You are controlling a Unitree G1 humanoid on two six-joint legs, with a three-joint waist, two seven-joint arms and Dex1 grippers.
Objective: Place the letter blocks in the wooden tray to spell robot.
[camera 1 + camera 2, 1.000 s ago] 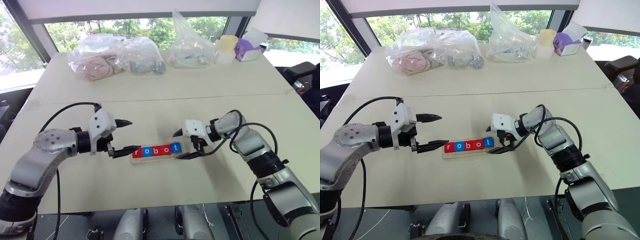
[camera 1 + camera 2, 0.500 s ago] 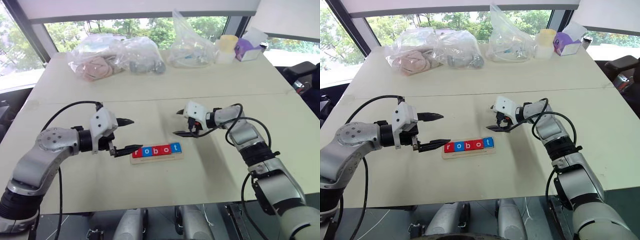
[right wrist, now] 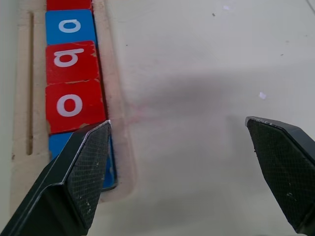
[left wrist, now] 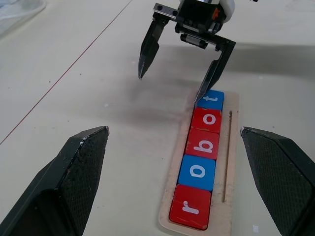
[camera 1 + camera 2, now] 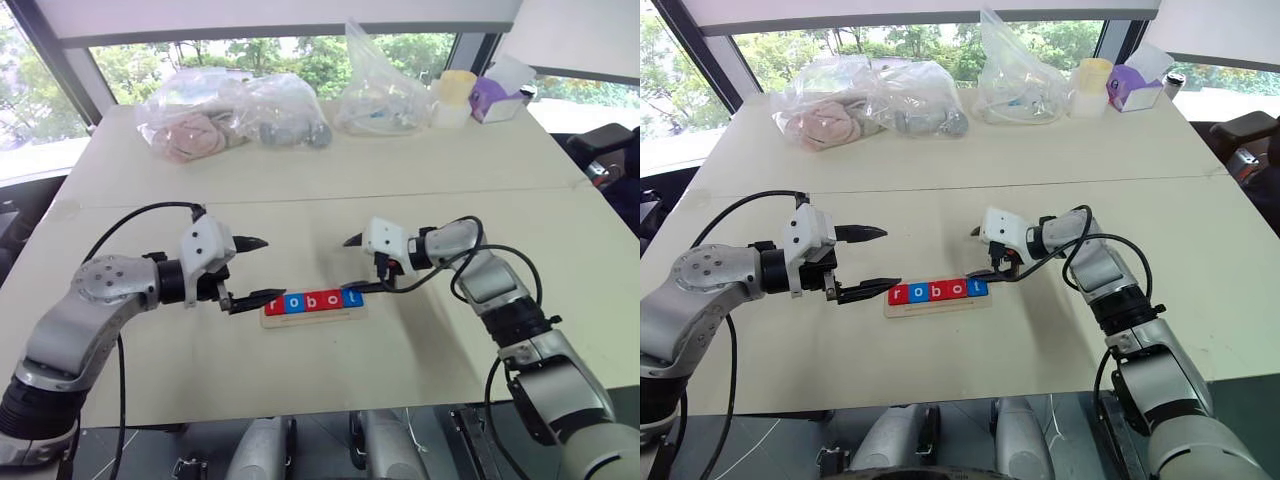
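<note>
The right gripper [image 5: 352, 265] is back down at the blue t end of the wooden tray [image 5: 313, 314], having lifted away toward the far side of the table [image 5: 420, 170] half a second ago, and its fingers are spread wide with nothing between them, one tip just at the last tile. All five letter blocks [image 5: 311, 300] sit in a row in the tray reading r, o, b, o, t, so the spelling looks done and this reads as a final nudge or check. The left gripper [image 5: 252, 270] has kept its post at the r end, also spread and empty.
</note>
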